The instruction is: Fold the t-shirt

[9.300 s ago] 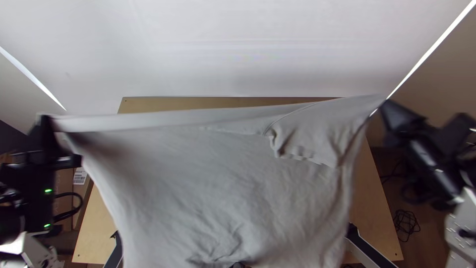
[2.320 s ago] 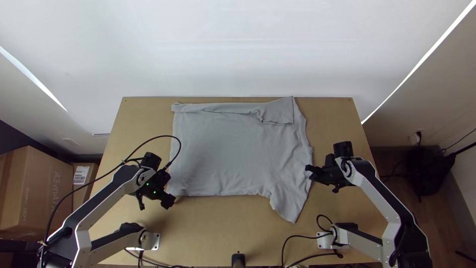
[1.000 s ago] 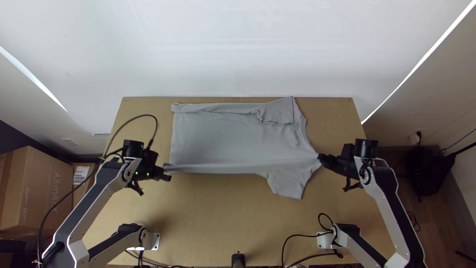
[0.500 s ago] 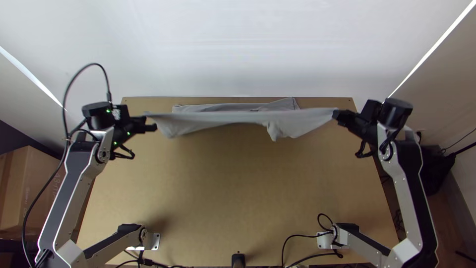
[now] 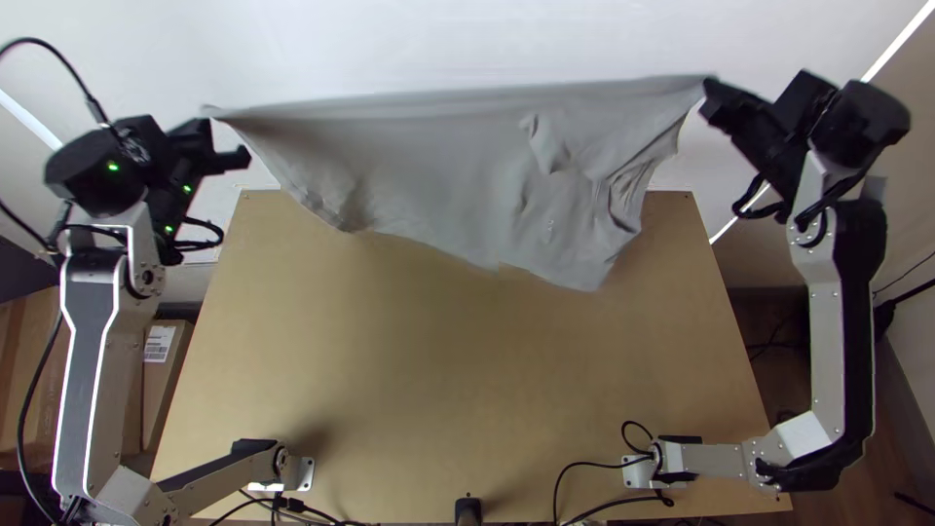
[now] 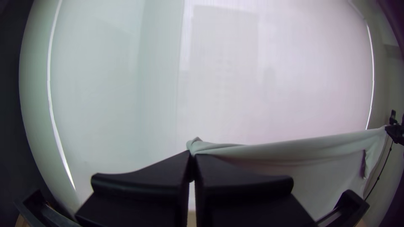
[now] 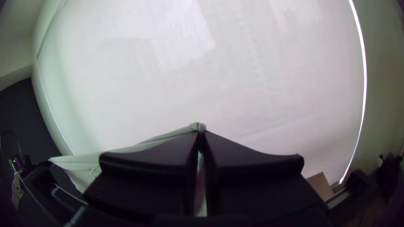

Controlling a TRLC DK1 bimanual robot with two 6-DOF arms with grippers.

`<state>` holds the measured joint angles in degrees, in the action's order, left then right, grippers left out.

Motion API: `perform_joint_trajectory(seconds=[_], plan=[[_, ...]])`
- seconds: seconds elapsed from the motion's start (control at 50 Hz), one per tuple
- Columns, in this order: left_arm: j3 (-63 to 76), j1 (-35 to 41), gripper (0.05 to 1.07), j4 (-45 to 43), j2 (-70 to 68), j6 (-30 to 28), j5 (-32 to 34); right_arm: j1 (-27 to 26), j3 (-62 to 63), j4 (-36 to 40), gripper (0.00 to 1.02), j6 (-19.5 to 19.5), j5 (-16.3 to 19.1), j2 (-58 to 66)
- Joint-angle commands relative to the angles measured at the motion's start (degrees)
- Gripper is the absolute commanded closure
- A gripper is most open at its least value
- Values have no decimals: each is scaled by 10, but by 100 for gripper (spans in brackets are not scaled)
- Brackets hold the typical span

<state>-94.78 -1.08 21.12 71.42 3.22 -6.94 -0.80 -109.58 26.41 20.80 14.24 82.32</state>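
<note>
In the top view the grey t-shirt (image 5: 438,166) hangs stretched in the air between the two grippers, above the table's far edge, its lower part loose and crumpled at the right. My left gripper (image 5: 226,131) holds its upper left corner, my right gripper (image 5: 709,93) its upper right corner. In the left wrist view, the fingers of my left gripper (image 6: 192,162) are pressed together on a bit of the shirt (image 6: 269,151). The right wrist view has my right gripper (image 7: 200,136) shut on a small tip of cloth (image 7: 84,162).
The light wooden table (image 5: 429,390) lies bare below the cloth. Cardboard boxes (image 5: 161,390) stand off its left side. Black cables (image 5: 575,472) lie near the front edge, and a white backdrop (image 5: 438,39) rises behind the table.
Both grippers took hold of the shirt's near edge, then rose and moved toward the far side, spreading apart. The shirt, flat on the table earlier, has been lifted off it.
</note>
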Motion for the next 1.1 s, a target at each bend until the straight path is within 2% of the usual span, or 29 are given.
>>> perform_joint_trajectory(seconds=[0.0,0.3,0.58,0.74,0.98,1.08], plan=[[-74,-21,105,-26,0,5,-48,-18,-78,-18,100,15,-51,15],[-164,-21,105,-29,-38,-13,-53,-23,-125,-17,100,23,-56,-66],[-168,-21,105,-48,-157,-17,-53,-23,-97,-17,100,38,-55,-217],[-161,-20,105,-47,-217,-12,-53,-4,-88,-10,100,41,-56,-282],[-108,-11,105,-14,-272,12,-54,-3,-79,19,100,83,-55,-298],[-60,8,105,6,-288,20,-50,7,-37,22,100,96,-55,-299]])
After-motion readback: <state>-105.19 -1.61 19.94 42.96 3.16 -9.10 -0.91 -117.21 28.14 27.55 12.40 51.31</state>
